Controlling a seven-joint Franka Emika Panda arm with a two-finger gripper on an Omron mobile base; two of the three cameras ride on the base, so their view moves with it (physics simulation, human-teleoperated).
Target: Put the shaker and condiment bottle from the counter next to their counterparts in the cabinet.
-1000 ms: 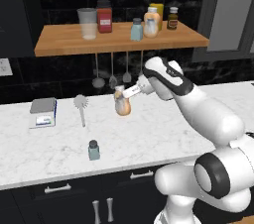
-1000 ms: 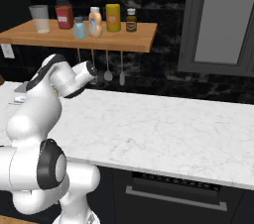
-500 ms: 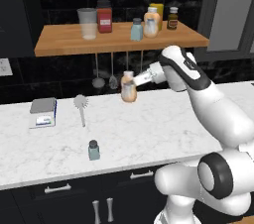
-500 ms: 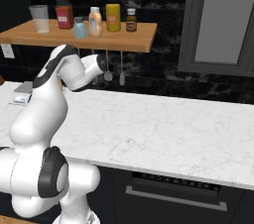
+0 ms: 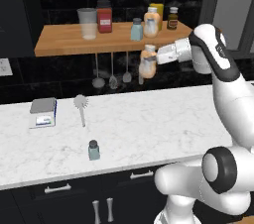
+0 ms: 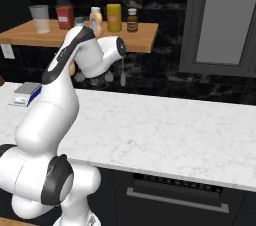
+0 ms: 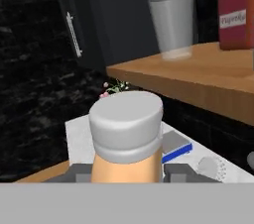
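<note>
The white arm is reaching up and leftward from its base, elbow raised high, forearm levelled toward the wide brown wooden shelf board (image 5: 69,44). Its tool (image 5: 153,60) is clenching the small rounded orange-tan condiment bottle (image 5: 147,65) with a white label band and pale cap — in the hand view that pale cap (image 7: 126,118) is sitting between the finger tips. The bottle is hanging just under the shelf's front edge, well above the white marble table (image 5: 149,124). Since a second ago the arm is stretching farther up, carrying the bottle higher and rightward. The small teal-tinted glass shaker (image 5: 93,149) with a dark grey cap is standing upright on the table — near its front edge.
</note>
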